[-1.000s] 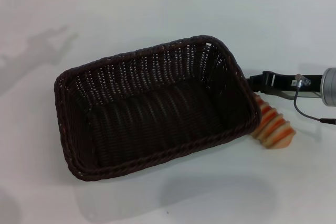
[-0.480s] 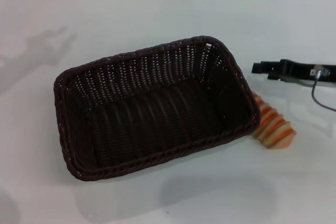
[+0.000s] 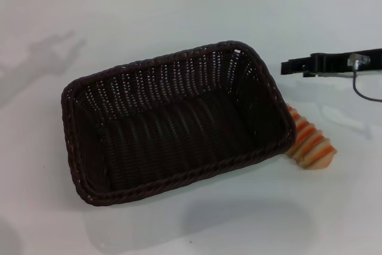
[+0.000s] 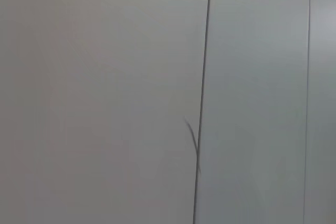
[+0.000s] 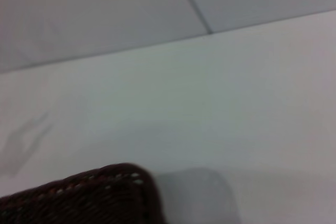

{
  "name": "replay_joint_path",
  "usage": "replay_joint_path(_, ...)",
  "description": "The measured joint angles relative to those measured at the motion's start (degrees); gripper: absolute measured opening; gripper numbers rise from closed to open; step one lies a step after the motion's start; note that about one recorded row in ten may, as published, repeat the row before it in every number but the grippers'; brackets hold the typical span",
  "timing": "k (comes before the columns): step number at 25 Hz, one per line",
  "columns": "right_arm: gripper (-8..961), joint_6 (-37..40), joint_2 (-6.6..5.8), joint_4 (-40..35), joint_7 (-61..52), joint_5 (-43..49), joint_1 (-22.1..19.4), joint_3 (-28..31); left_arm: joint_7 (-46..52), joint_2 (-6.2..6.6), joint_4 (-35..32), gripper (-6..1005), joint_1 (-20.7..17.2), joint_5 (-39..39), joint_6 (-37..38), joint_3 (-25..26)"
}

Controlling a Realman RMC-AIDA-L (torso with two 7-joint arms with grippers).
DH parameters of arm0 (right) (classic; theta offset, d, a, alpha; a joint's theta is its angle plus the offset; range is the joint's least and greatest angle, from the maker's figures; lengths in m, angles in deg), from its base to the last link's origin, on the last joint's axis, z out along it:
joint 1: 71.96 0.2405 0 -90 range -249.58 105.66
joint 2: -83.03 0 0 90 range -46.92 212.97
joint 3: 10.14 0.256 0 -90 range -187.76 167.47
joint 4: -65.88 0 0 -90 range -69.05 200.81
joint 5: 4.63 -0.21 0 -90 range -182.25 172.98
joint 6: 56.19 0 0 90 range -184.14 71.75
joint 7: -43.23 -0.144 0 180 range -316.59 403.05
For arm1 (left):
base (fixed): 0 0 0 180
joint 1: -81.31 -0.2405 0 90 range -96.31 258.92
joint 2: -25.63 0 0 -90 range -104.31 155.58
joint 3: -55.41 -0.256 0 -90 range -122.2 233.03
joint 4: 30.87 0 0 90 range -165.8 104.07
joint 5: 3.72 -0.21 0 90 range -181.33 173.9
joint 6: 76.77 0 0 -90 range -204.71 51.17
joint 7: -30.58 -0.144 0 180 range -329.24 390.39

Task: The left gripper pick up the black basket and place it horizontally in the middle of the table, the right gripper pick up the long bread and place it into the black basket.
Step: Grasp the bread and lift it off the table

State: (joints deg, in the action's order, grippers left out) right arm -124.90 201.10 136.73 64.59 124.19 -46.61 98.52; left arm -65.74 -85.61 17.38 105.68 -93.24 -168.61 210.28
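The table (image 3: 48, 207) is plain white, and a grey shadow lies on it at the far left. No brand, label or writing can be read on anything in view.

The black basket (image 3: 173, 123) stands upright on the table around the middle, open side up, with its long side running roughly left to right but turned at a slant, so its right end sits farther back than its left. Nothing lies inside it. In the right wrist view one rounded corner of its braided rim (image 5: 94, 195) shows over the white tabletop, with a grey panelled wall (image 5: 105, 9) behind.

The long bread (image 3: 310, 144) lies on the table just beside the basket's right end, touching or nearly touching the wall; part of it is hidden behind the rim, so the striped, rounded end is what shows.

The right gripper (image 3: 286, 67) reaches in from the right edge, above and behind the bread and apart from it, holding nothing. Whether its jaws are spread or pressed together cannot be told from this side-on angle.

The left gripper is out of sight; its wrist view shows only grey wall panels (image 4: 105, 98) with dark seams.
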Motion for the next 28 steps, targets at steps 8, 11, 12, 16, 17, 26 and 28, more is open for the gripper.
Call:
replay_joint_path(8, 606, -10.4, -0.08, 3.4, -4.0, 5.7, 3.2, 0.0, 0.1, -0.04, 0.2, 359, -0.6, 1.1, -0.3, 0.0)
replay_joint_path(11, 606, -12.5, -0.12, 4.3, -4.5, 8.2, 3.4, 0.3, 0.0, -0.03, 0.2, 360, -0.8, 1.4, -0.3, 0.0)
replay_joint_path(12, 606, -13.0, -0.17, 4.4, -4.5, 8.5, 3.5, 0.4, -0.1, -0.03, 0.2, 360, -0.9, 1.5, -0.3, 0.0)
replay_joint_path(16, 606, -14.9, -0.52, 4.6, -4.6, 10.3, 4.1, 1.0, -0.3, -0.03, 0.2, 360, -0.9, 1.6, -0.3, 0.0)
replay_joint_path(17, 607, -15.4, -0.62, 4.5, -4.5, 10.8, 4.3, 1.2, -0.3, -0.03, 0.2, 360, -0.9, 1.6, -0.3, 0.0)
replay_joint_path(26, 591, -18.6, -1.18, 3.9, -2.1, 11.2, 4.9, 1.8, -0.3, -0.59, 0.2, 360, -1.0, 2.0, -0.3, 0.0)
replay_joint_path(28, 586, -19.0, -1.18, 3.9, -1.8, 11.2, 4.9, 1.5, -0.3, -0.61, 0.2, 360, -1.1, 2.1, -0.3, 0.0)
